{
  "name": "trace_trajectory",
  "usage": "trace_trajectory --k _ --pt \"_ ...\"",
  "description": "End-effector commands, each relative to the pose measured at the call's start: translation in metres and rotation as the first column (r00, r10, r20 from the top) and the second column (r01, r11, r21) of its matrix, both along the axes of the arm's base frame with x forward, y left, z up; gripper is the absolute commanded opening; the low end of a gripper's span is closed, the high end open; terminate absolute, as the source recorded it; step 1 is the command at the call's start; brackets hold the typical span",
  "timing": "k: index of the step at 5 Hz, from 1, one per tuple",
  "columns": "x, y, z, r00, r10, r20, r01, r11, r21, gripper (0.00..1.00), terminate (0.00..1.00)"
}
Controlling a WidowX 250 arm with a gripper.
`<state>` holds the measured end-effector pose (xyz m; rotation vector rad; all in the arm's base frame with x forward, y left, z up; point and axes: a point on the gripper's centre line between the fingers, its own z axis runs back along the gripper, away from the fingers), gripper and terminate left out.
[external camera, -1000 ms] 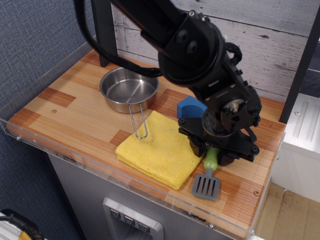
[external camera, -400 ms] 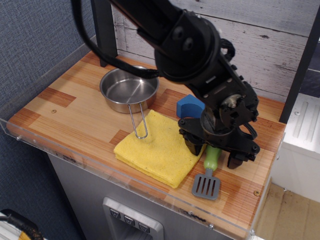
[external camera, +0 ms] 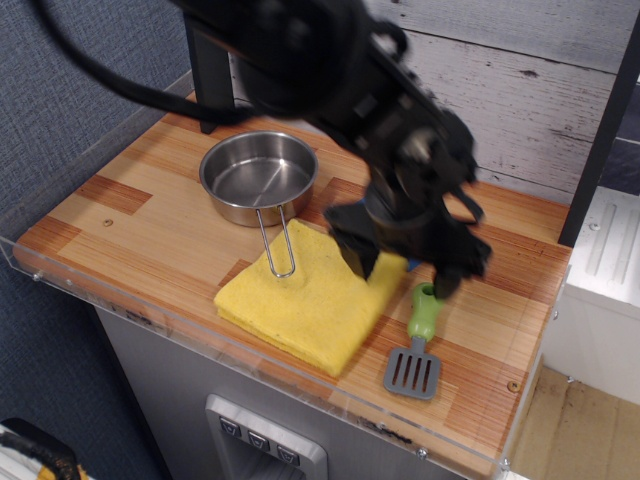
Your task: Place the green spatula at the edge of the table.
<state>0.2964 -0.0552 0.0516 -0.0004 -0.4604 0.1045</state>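
The green spatula (external camera: 418, 343) lies flat on the table (external camera: 130, 225) near its front right edge, green handle pointing back and grey slotted blade toward the front rim. My gripper (external camera: 405, 265) hangs just above and behind the handle's end. It is open and empty, with one finger over the yellow cloth and the other beside the handle's tip. The arm is blurred by motion.
A yellow cloth (external camera: 295, 305) lies left of the spatula. A steel pan (external camera: 258, 172) stands behind it, its wire handle (external camera: 280, 245) resting on the cloth. A blue block behind the gripper is almost hidden. A clear acrylic rim (external camera: 300, 375) runs along the front edge.
My gripper opened off the spatula's handle, then rose and moved back and left. The spatula stays on the table. The yellow cloth slid a little to the left.
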Motion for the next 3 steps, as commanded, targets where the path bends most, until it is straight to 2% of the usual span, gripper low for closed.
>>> trace_trajectory --k 1,2,3 --pt "-0.005 0.024 0.047 0.993 0.054 0.108 -0.052 0.998 -0.021 1.00 0.00" --pt "-0.002 0.036 0.065 0.984 0.089 0.152 -0.086 0.996 -0.024 1.00 0.00" --pt "-0.003 0.053 0.086 0.967 0.141 0.212 -0.137 0.990 -0.032 1.00 1.00"
